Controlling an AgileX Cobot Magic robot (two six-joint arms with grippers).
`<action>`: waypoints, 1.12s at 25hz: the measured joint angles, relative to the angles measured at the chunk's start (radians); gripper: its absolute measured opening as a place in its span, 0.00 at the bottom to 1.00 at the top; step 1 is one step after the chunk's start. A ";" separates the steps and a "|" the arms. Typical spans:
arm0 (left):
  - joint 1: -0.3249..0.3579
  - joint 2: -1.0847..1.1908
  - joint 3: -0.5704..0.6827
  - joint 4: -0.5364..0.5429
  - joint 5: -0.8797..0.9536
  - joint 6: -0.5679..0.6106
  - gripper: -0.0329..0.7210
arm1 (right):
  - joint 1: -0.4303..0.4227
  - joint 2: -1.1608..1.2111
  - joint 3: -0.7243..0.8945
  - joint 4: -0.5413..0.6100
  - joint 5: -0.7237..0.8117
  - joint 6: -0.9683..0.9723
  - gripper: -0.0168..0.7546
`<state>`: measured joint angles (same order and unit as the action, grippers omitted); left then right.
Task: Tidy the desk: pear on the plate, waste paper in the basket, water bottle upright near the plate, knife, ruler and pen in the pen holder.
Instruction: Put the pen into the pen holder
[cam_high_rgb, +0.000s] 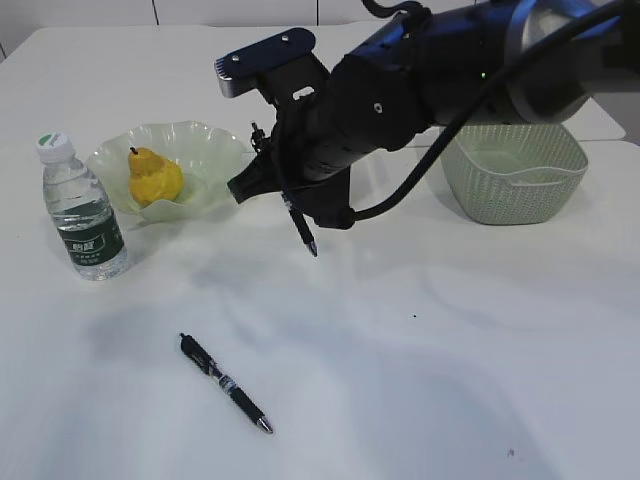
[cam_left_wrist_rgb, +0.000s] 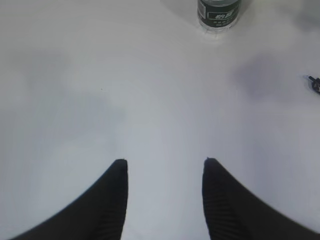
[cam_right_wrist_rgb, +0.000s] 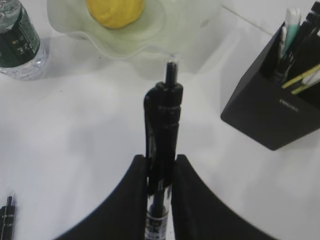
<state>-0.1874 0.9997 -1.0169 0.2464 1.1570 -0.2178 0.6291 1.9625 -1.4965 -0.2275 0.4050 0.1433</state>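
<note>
Two pens remain out: the right tool (cam_right_wrist_rgb: 159, 172) is clamped on one pen (cam_right_wrist_rgb: 164, 127), while another pen (cam_high_rgb: 224, 383) lies lower left on the tabletop (cam_high_rgb: 420, 340). Next, carry it to the pen holder (cam_right_wrist_rgb: 272, 107) at right. The left tool (cam_left_wrist_rgb: 165, 170) hangs half-open, empty.

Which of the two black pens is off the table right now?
The pen pinched in the right claw, hanging tip-down beside the plate. The other pen lies flat on the desk, nearer the camera, untouched.
</note>
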 joint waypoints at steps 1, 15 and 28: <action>0.000 0.000 0.000 0.000 0.000 0.000 0.49 | 0.000 -0.001 0.000 -0.010 -0.015 0.000 0.17; 0.000 0.000 0.000 -0.001 -0.025 0.000 0.49 | -0.109 -0.001 0.002 -0.020 -0.203 0.000 0.17; 0.000 0.000 0.000 -0.006 -0.027 0.000 0.49 | -0.186 0.005 0.002 -0.024 -0.473 0.000 0.17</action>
<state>-0.1874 0.9997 -1.0169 0.2404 1.1299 -0.2178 0.4426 1.9674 -1.4950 -0.2519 -0.0675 0.1433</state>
